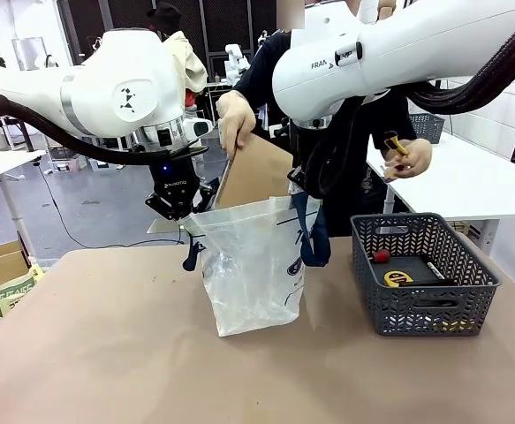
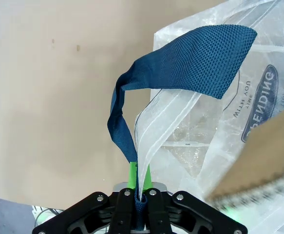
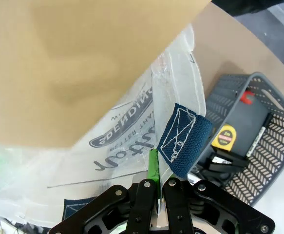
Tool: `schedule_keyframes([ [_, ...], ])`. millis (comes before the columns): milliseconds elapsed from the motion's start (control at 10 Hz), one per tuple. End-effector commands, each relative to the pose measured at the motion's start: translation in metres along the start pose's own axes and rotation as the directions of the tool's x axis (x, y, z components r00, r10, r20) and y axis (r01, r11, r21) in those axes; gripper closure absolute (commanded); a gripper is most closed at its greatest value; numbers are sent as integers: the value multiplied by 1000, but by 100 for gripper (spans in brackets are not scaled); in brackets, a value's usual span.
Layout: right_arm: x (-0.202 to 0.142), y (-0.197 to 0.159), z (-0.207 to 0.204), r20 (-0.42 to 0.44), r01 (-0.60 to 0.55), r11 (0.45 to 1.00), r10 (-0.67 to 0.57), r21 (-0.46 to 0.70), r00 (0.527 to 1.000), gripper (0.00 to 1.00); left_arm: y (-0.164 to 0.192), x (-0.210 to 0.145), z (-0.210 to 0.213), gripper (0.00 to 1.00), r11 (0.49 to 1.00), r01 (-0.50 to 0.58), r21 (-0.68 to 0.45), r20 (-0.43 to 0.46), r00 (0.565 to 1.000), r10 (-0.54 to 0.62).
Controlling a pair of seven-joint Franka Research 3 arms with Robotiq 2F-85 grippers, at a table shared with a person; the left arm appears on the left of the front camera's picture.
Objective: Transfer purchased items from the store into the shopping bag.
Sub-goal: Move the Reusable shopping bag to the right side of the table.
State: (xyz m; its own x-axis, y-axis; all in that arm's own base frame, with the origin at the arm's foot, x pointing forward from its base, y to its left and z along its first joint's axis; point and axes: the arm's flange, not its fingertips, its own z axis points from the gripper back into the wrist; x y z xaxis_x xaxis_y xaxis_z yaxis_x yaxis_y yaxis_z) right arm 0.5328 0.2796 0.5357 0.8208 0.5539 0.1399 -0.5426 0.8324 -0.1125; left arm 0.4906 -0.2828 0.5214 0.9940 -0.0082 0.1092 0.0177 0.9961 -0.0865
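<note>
The left gripper, centre left in the front view, is pressed together on the rim of the bag. In its own wrist view, the gripper has its green pads clamping the navy strap together with a fold of the clear film. The strap loops up toward the upper right of that picture.

The right gripper, just right of centre, is partly hidden behind its own arm's black cable sleeve. In its wrist view the gripper pinches the bag's edge beside the stitched end of the other strap.

Between the two grippers the bag stands upright on the table with its mouth held apart. Its oval logo shows left of centre in the right wrist view.

A person's hand at upper centre holds a flat cardboard pack tilted, with its lower edge inside the bag's mouth. The pack spans the top of the right wrist view. The person's other hand, at the right, grips a small yellow and dark item.

The basket sits at lower right, near the bag but apart from it. It holds a yellow tape measure and a small red thing.
</note>
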Motion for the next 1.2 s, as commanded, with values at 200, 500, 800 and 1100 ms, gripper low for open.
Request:
schedule_keyframes([
  [200, -4, -4, -3, -63, -56, 997, 52, -56, 997, 100, 7, 4, 0, 100, 999, 33, 18, 1, 999, -33],
  [500, -6, -5, -4, -78, -64, 996, 59, -63, 995, 100, 7, 4, 0, 100, 999, 48, 23, -7, 999, -48],
  [800, -6, -7, -5, -107, -71, 995, 63, -70, 992, 100, 8, 4, -1, 100, 998, 49, 39, -9, 999, -49],
  [1100, -3, -6, -8, -100, -77, 996, 71, -55, 992, 100, 5, 5, -2, 100, 998, 54, 28, -28, 998, -54],
])
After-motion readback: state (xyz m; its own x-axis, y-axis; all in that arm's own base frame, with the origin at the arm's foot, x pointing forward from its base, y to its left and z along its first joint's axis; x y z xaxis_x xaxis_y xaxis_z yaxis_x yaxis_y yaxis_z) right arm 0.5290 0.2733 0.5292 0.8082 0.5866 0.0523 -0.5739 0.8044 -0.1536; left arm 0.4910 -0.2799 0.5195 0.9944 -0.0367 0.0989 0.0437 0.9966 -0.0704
